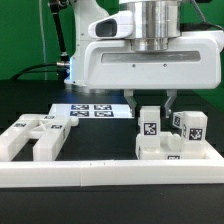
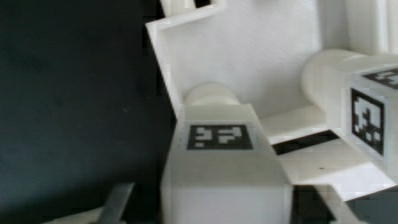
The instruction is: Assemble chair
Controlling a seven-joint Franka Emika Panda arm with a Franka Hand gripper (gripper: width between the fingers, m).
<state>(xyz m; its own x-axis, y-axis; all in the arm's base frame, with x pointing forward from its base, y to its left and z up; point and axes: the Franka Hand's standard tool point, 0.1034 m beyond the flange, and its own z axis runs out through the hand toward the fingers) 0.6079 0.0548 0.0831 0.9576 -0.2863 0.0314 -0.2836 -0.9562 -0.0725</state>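
Black table (image 1: pixel 100 135); fingers (image 1: pixel 134 103) around chair piece (image 1: pixel 150 124)

Robot's hand (image 1: pixel 150 108): big glossy wht housing, wide & boxy w/ rounded corners, faint seam along its lower part, soft light reflections on the front. Under hand: 2 short dark fingers (image 1: pixel 134 102), narrow, grey-blk. Right above hand: silver metal cylinder (image 1: pixel 150 18) w/ vertical brushed streaks, narrower than the housing, sunk into the wht shell. Behind & above hand: rounded wht arm link (image 1: pixel 92 22), smooth plastic look, blk gap at the joint.
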